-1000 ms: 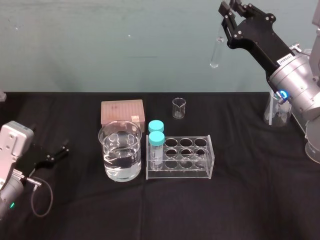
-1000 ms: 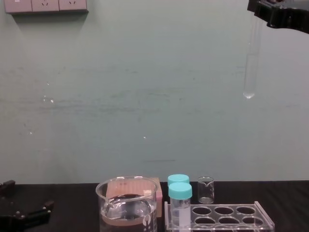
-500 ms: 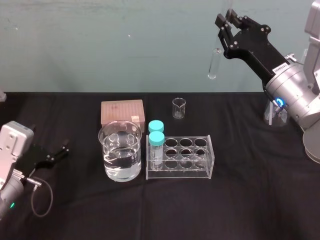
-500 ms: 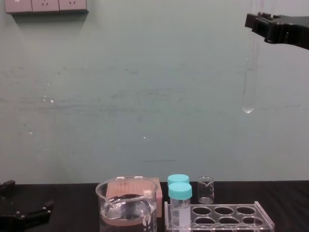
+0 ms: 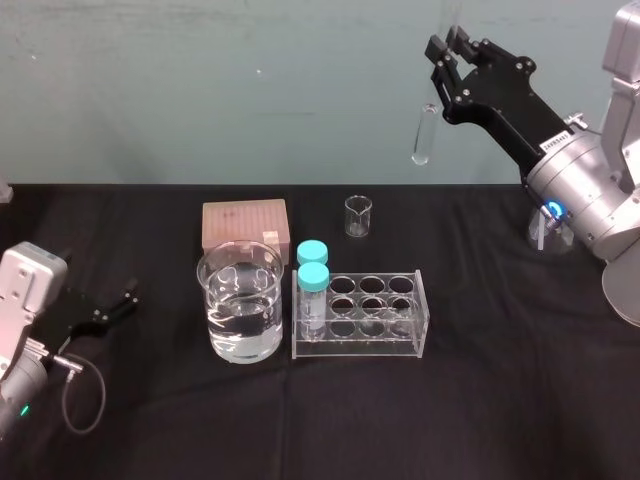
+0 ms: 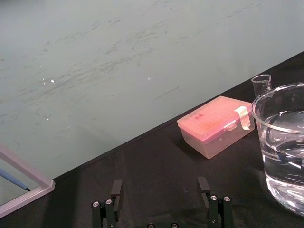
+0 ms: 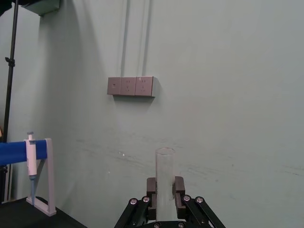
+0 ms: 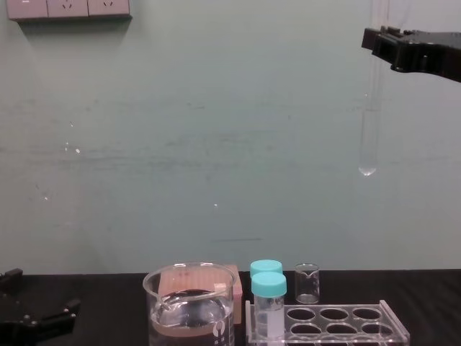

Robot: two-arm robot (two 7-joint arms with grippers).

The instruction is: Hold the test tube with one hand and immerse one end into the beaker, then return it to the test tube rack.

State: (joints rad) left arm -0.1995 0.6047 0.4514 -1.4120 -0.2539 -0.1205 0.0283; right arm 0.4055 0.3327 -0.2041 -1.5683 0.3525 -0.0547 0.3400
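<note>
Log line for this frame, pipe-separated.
right gripper: shut on test tube, high above table | left gripper: open, parked on table | beaker: no tube in it | rack: awaiting tube

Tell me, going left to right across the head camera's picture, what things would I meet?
left gripper → large beaker → teal-capped vials → tiny beaker → test tube, held up in the air by the right gripper

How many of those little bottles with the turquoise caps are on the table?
2. Both stand at the left end of the test tube rack: the front vial nearer the robot, the rear vial right behind it.
</note>
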